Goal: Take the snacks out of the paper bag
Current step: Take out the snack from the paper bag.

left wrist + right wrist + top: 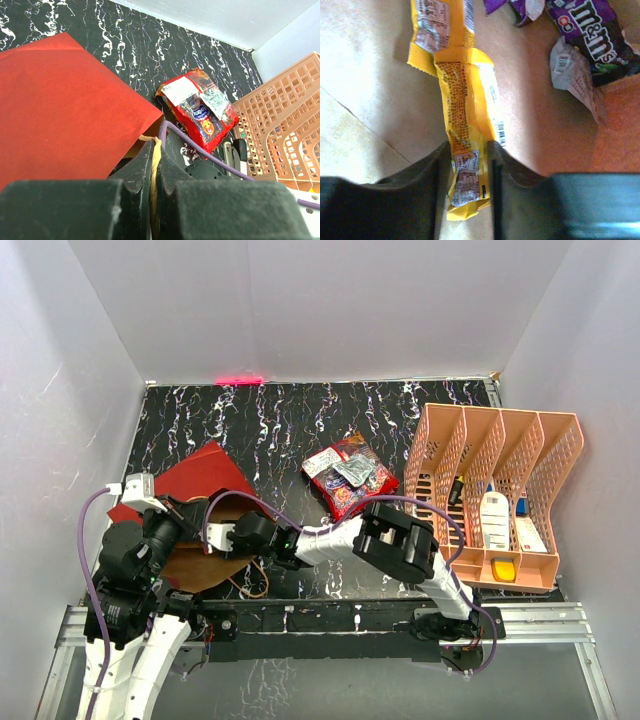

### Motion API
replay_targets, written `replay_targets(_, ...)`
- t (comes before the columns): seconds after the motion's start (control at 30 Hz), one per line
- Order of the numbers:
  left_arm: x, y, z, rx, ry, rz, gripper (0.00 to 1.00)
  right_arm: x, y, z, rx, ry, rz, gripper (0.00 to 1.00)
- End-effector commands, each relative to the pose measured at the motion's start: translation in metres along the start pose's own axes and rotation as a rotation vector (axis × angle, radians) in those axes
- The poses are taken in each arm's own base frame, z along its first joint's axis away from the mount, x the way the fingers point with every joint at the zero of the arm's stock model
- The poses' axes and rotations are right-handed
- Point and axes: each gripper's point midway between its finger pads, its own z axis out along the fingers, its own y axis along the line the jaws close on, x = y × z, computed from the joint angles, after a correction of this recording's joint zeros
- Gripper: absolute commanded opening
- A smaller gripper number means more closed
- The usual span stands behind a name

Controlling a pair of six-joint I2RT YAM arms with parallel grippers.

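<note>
Jaws on the left clamp the cord handle (155,162) of the paper bag (65,100); right jaws stand part-open astride a yellow packet (467,125) inside.

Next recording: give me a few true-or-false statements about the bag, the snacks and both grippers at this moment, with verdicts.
1. The left gripper is shut on the cord handle of the paper bag. True.
2. Every snack is out on the table. False: a yellow packet and a purple packet lie inside the bag.
3. A red packet lies on the table between the bag and the file rack. True.
4. The right gripper hovers over the file rack. False: it reaches into the bag, jaws apart on either side of the yellow packet.
</note>
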Motion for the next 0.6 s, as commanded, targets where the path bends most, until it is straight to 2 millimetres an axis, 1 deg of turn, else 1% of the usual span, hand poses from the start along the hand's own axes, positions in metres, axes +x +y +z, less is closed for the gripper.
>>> replay_targets(0.0,-0.006,-0.004,0.002,0.019,-0.018,0.002,0.00,-0.015,-0.014,-0.001,0.052,-0.039,0.025,0.26)
replay_targets(0.07,-0.006,-0.004,0.002,0.020,-0.018,0.003,0.00,-0.019,-0.016,-0.008,0.058,-0.057,0.034,0.16)
replay_targets(0.1,-0.005,-0.004,0.002,0.018,-0.015,0.002,0.00,-0.023,-0.017,-0.012,0.058,-0.068,0.038,0.12)
replay_targets(0.17,-0.005,-0.004,0.003,0.017,-0.012,0.002,0.00,-0.038,-0.023,-0.024,0.064,-0.114,0.042,0.09)
replay_targets(0.27,-0.005,-0.004,0.003,0.017,-0.017,0.003,0.00,-0.059,-0.031,-0.043,0.085,-0.192,0.042,0.07)
replay_targets(0.33,-0.005,-0.003,0.003,0.012,-0.016,0.001,0.00,-0.074,-0.033,-0.057,0.082,-0.234,0.036,0.07)
replay_targets(0.47,-0.005,-0.004,0.004,0.016,-0.007,0.002,0.00,-0.093,-0.024,-0.083,0.030,-0.321,0.072,0.07)
replay_targets(0.53,-0.005,-0.003,0.004,0.011,-0.011,0.002,0.00,-0.096,-0.016,-0.098,0.002,-0.354,0.116,0.07)
replay_targets(0.57,-0.004,-0.002,0.004,0.008,-0.009,0.000,0.00,-0.095,-0.012,-0.106,-0.013,-0.360,0.141,0.07)
